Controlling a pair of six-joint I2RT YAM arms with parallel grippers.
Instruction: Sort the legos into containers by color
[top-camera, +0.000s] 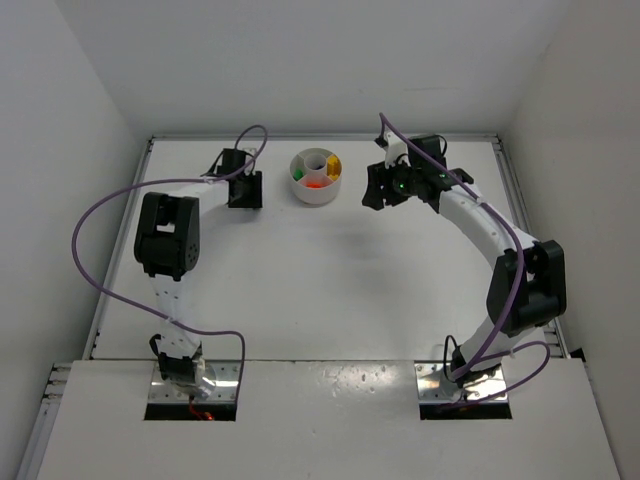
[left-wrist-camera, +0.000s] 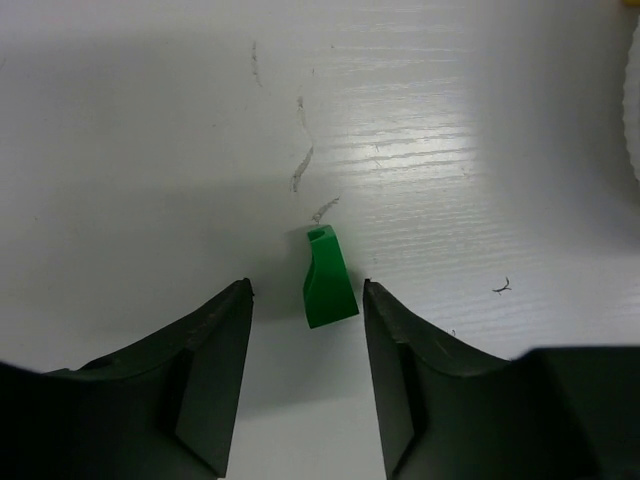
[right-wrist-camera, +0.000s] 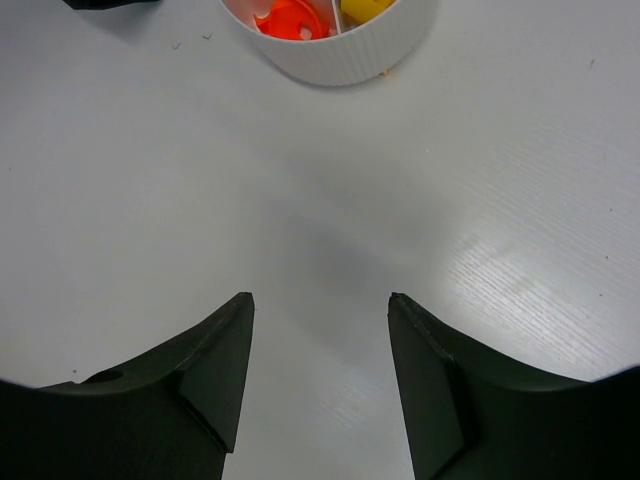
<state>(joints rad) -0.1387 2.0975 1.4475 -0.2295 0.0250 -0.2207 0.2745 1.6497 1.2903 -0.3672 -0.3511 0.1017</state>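
A small green lego (left-wrist-camera: 328, 281) lies on the white table, just ahead of and between the tips of my open left gripper (left-wrist-camera: 307, 290), touching neither finger. In the top view my left gripper (top-camera: 244, 189) sits left of the round white divided dish (top-camera: 301, 190), which holds orange-red (top-camera: 314, 182), yellow (top-camera: 333, 167) and green (top-camera: 299, 175) legos. My right gripper (top-camera: 376, 190) is open and empty, right of the dish. The right wrist view shows the gripper (right-wrist-camera: 320, 298) over bare table, with the dish wall (right-wrist-camera: 350, 60) and orange-red (right-wrist-camera: 290, 18) and yellow (right-wrist-camera: 362, 8) pieces at the top edge.
White walls enclose the table on the left, back and right. Purple cables loop from both arms. The dish's rim (left-wrist-camera: 632, 110) edges into the left wrist view at far right. A few scuff marks (left-wrist-camera: 300, 170) mark the table ahead of the green lego.
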